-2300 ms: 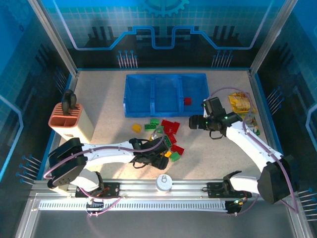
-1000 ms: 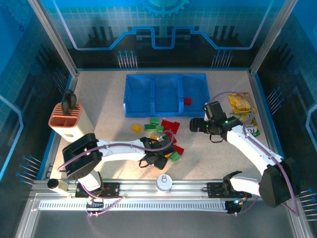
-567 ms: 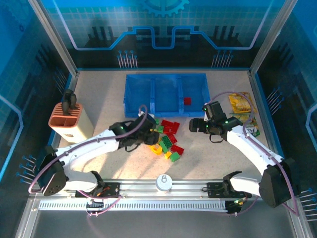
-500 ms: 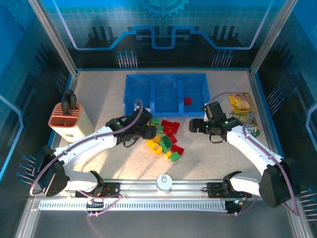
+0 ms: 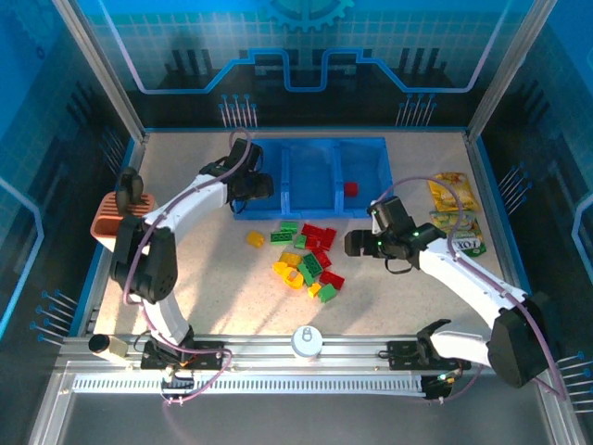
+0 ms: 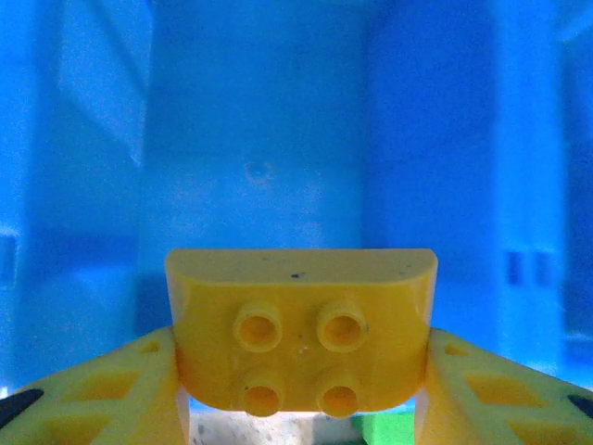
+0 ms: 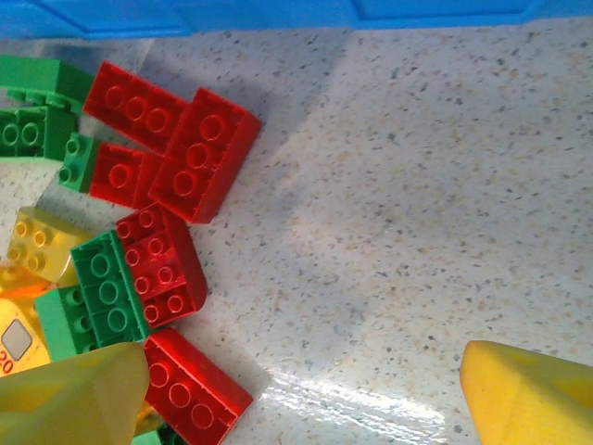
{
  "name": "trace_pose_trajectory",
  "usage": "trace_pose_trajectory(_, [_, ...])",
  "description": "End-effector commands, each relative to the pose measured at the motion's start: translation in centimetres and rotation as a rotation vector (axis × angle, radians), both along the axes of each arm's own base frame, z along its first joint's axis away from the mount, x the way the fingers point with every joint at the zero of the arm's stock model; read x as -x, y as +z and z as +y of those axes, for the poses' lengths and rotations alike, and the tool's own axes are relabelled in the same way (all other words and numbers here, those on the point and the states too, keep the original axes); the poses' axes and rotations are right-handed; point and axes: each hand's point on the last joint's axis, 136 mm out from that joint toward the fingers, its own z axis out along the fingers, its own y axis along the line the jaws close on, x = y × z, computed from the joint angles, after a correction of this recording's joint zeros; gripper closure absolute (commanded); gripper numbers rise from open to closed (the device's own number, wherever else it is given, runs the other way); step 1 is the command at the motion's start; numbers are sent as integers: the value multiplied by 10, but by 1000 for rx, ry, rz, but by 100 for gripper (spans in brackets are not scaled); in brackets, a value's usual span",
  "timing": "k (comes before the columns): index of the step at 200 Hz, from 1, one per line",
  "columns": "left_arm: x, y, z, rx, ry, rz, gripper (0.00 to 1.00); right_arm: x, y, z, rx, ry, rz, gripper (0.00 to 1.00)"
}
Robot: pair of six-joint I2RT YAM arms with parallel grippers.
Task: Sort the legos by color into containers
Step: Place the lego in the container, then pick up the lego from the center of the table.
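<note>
Blue translucent plastic forms the tray [image 5: 310,142], three compartments side by side, set near the far edge of the speckled worktop [image 5: 185,269], about midway along it. The left end effector [image 5: 262,185] reaches over the near wall of the left compartment. In the left wrist view its two yellow fingers [image 6: 93,394] are closed on the sides of a yellow brick [image 6: 301,320], studs facing the camera, with the blue floor and walls of the compartment behind it. The middle compartment holds no bricks, and the right compartment holds one red brick [image 5: 350,189] close to its near wall.

The loose bricks [image 5: 306,258] lie clustered in the middle of the worktop, between the tray and the near edge. A lone yellow piece [image 5: 255,239] sits just to the left of the cluster. The right end effector [image 5: 353,244] hangs just to the right of this cluster, with its jaws wide apart and nothing between them. The right wrist view looks down between them at bare worktop, with red bricks [image 7: 199,153], green bricks [image 7: 107,287] and a yellow one [image 7: 37,246] touching one another at the left.

Snack packets [image 5: 451,195] lie by the right edge of the worktop. A salmon slotted holder [image 5: 116,222] stands by the left edge.
</note>
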Motion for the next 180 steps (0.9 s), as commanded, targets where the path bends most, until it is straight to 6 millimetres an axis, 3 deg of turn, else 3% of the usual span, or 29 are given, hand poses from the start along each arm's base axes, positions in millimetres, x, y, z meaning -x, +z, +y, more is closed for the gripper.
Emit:
trace_pose_trajectory(1, [-8,-2,-1,-1,-22,15,45,6,7,11,14,52,-9,12])
trace_pose_trajectory(19, [-8,-3,-2,2,-24,22,33,8,10,17,24,88,-22,12])
trace_pose_trajectory(42, [-7,12,-4,24,-31,-12,15,11,14,26,18,128,-34,12])
trace_pose_trajectory(89, [13,65,-6,97,-55,-106,11,18,20,46,18,212,-50,12])
trace_pose_trajectory(98, [21,73,-4,106,-57,-121,11,14,33,57,1,239,-82,12])
trace_pose_trajectory(123, [51,87,2,152,-48,-170,12,14,39,81,10,328,-95,12])
trace_pose_trajectory(142, [80,85,4,213,-55,-205,13,12,38,105,24,398,-89,13])
trace_pose_trajectory(180, [150,66,-3,281,-105,-270,13,9,32,174,2,585,-58,14])
